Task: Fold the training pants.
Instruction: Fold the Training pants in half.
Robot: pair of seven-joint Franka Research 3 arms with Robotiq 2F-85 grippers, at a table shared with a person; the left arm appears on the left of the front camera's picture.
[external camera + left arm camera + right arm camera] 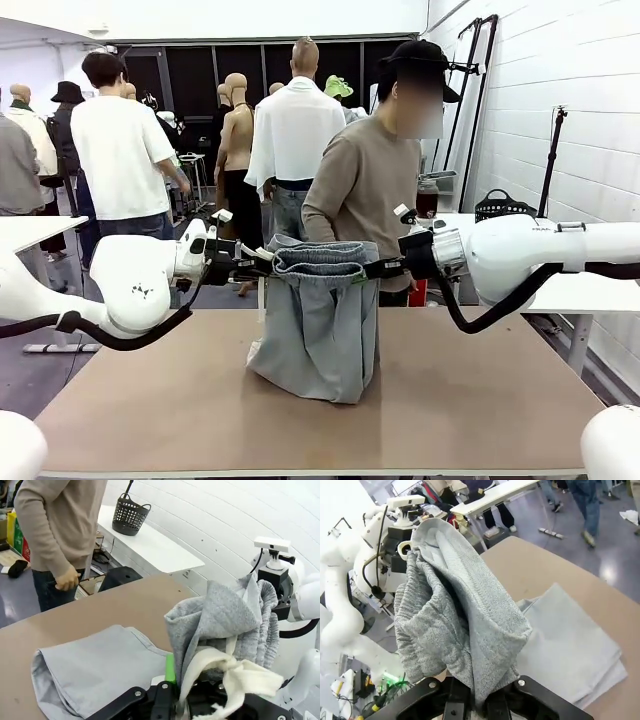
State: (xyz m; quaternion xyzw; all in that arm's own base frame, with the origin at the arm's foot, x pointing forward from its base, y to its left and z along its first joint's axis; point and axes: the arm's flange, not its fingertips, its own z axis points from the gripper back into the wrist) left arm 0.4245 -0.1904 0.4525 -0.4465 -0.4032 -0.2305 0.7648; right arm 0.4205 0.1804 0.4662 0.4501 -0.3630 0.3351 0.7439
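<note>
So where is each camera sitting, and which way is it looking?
Front view: between the arms, looking across the table at the person; both arms hold up the training pants.
Left wrist view: on the left arm, looking along the left gripper, shut on the waistband; the right arm shows beyond.
Right wrist view: on the right arm, looking along the right gripper, shut on the waistband.
All share the pants.

Both end effectors, left [262, 254] and right [368, 267], clamped shut, level, facing inward.
</note>
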